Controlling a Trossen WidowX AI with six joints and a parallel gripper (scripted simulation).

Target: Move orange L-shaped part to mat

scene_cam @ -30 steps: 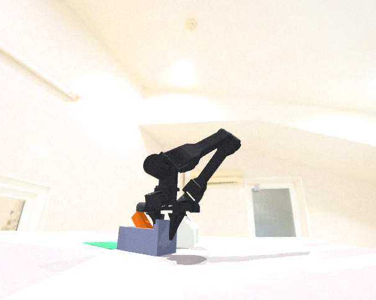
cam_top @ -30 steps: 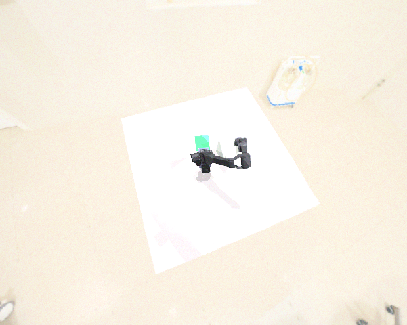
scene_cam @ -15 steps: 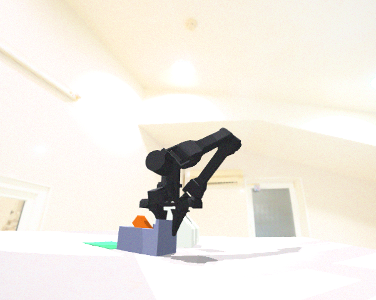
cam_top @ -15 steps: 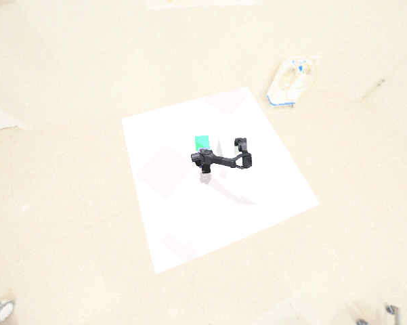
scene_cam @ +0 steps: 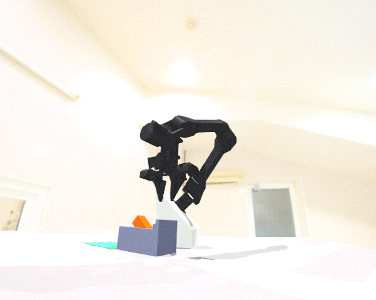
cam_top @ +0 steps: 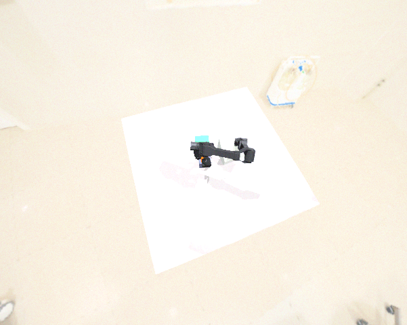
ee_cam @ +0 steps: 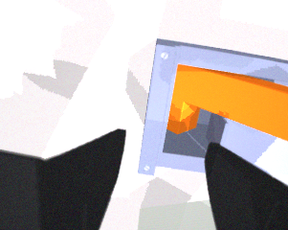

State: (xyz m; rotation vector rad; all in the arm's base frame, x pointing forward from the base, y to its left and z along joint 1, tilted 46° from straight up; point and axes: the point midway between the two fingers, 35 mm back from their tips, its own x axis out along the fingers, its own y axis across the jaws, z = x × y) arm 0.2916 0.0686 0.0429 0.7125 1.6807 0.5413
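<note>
The orange part (cam_top: 202, 158) (scene_cam: 142, 222) (ee_cam: 230, 93) is tilted in the grey tray (scene_cam: 136, 240) (ee_cam: 154, 105). In the exterior view its raised end stands above the tray's rim on the side toward the green mat (cam_top: 201, 139) (scene_cam: 102, 244). In the wrist view its L-shaped end sits low in the pocket, with dark pocket floor showing beside it, and the raised end runs to the right edge. My gripper (scene_cam: 166, 200) (ee_cam: 166, 138) is partly open and empty, pointing down above the tray's other end, clear of the part. The fingertips are hidden in the top view.
The pale robot base (scene_cam: 184, 230) stands behind the tray in the exterior view. The arm (cam_top: 226, 154) (scene_cam: 210, 167) reaches over from that side. The mat lies flat beside the tray on the white table top (cam_top: 182, 227).
</note>
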